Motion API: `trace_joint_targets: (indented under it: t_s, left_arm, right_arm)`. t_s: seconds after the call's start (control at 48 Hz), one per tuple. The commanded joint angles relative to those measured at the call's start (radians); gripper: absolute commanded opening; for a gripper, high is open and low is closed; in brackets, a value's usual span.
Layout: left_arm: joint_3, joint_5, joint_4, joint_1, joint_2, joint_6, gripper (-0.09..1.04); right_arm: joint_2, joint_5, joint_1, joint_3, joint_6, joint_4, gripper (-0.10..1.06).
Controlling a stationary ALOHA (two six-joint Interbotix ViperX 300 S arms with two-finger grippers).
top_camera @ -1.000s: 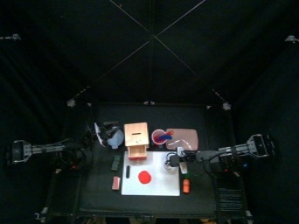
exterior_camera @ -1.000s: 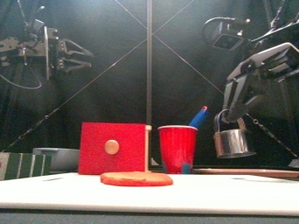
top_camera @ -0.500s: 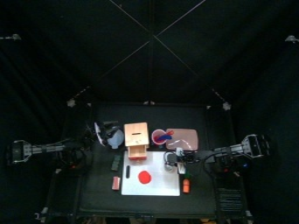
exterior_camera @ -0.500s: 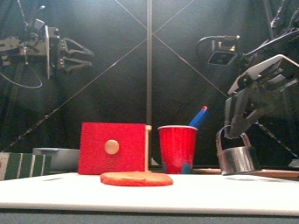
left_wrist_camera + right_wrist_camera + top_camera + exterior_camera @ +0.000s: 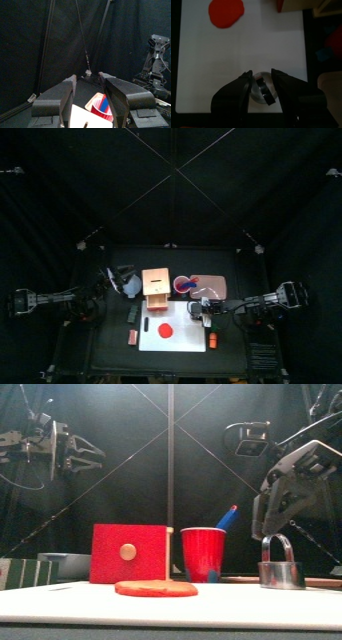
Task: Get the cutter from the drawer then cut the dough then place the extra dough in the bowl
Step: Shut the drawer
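The round metal cutter point(image 5: 279, 573) stands on the white cutting board point(image 5: 150, 343), to the right of the flat red dough point(image 5: 155, 588). My right gripper point(image 5: 261, 74) is open around its wire handle from above. In the right wrist view the cutter point(image 5: 262, 93) sits between the jaws, and the dough point(image 5: 226, 12) lies farther off on the board point(image 5: 211, 65). The wooden box with its red drawer front point(image 5: 130, 553) stands behind the dough. My left gripper point(image 5: 78, 447) hangs open, high at the left, holding nothing.
A red cup point(image 5: 203, 554) holding a blue knife point(image 5: 227, 517) stands right of the box. The blue-grey bowl point(image 5: 60, 564) sits low at the left behind the board. A pink tray point(image 5: 211, 287) lies at the back right.
My right gripper has come down with the cutter, from hanging above the board to resting on it, right of the dough. The left arm has hardly moved.
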Motion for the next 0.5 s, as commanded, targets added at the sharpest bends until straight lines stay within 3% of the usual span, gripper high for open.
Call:
trace_joint_targets:
  t_s: [0.021,0.188,0.312,0.5]
  left_arm:
    - [-0.031,-0.003,-0.003,0.032,0.003,0.002,0.80]
    - [-0.091,0.087,-0.014,0.077,0.026,0.000,0.79]
    - [-0.193,0.348,0.020,0.133,0.064,0.003,0.79]
    - [-0.328,0.657,0.204,0.184,0.137,0.000,0.78]
  right_arm:
    - [-0.006,-0.011,0.002,-0.091,-0.003,-0.008,0.75]
    - [0.038,-0.012,0.008,-0.195,-0.005,-0.002,0.74]
    - [0.101,-0.017,0.023,-0.256,-0.005,-0.002,0.73]
    - [0.213,-0.035,0.031,-0.334,-0.005,0.014,0.62]
